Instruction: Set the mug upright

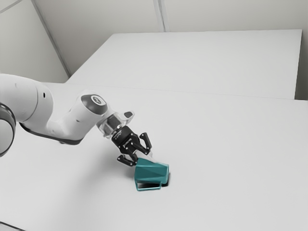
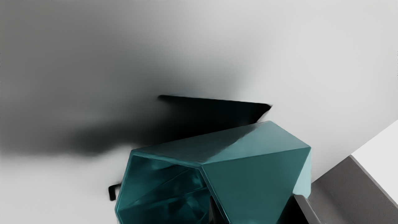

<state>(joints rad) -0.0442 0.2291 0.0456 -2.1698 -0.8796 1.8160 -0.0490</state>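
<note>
In the exterior view the teal mug (image 1: pixel 152 172) lies on its side on the white table, its handle (image 1: pixel 149 188) on the side toward the view's bottom edge. My gripper (image 1: pixel 141 157) is tilted down at the mug's upper left edge, fingers spread apart. The wrist view looks partly into the mug's (image 2: pixel 248 183) opening. There my gripper (image 2: pixel 253 214) is at the rim, with one dark fingertip (image 2: pixel 212 211) just inside the opening and the other finger (image 2: pixel 339 196) outside the wall. Contact from both sides cannot be made out.
The white table (image 1: pixel 231 159) extends around the mug. Behind it in the exterior view is another white flat surface (image 1: pixel 202 57), with pale walls beyond. A dark edge (image 1: pixel 10 226) shows at the exterior view's lower left corner.
</note>
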